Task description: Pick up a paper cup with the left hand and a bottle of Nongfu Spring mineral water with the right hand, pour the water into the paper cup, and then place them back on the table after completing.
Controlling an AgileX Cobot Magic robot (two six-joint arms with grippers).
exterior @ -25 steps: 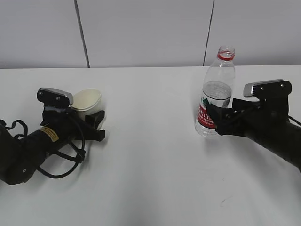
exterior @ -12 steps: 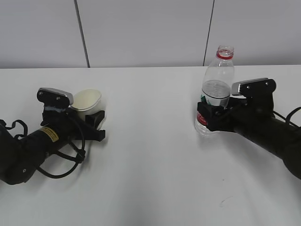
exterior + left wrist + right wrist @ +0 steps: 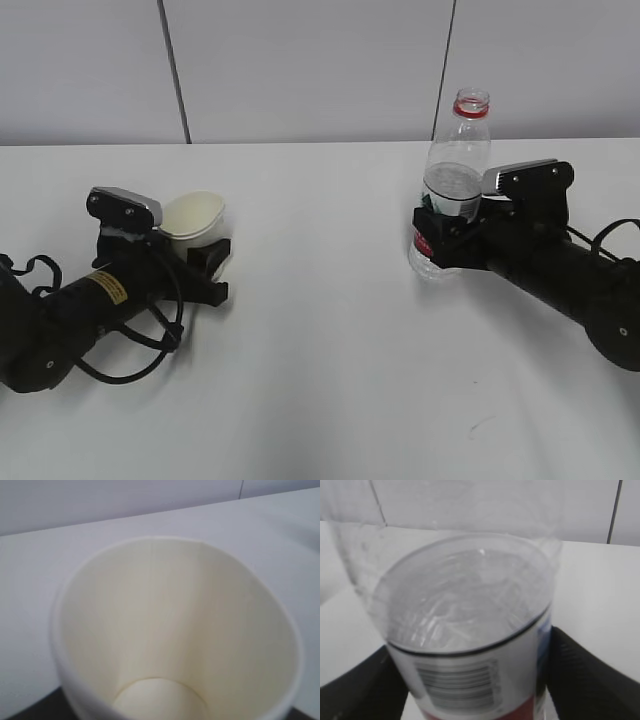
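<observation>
the table [image 3: 320, 330] is a plain white top set against pale wall panels, and i keep its middle bare so the pour has room between the two arms.

the right hand [image 3: 445, 235] reaches in from the right side at low height, level with the bottle's label. the bottle [image 3: 447, 190] stands upright between its jaws, cap off, red ring at the neck. in the right wrist view the black fingers [image 3: 365, 680] sit on either side of the label, at or very near the plastic. i cannot tell whether they are already pressing on the bottle or just bracketing it. the grip is placed low on the body so the neck stays free for tipping.

the left hand [image 3: 205, 265] lies low along the table on the left side, its yellow sticker facing the camera. the paper cup [image 3: 192, 215] sits between its jaws, which are closed around the cup's lower wall, and the cup leans slightly. holding it near the base leaves the rim open.

the water [image 3: 465, 600] fills roughly the lower half of the bottle. the cup interior [image 3: 165, 630] is dry and empty, so i judge that pouring has not begun.
</observation>
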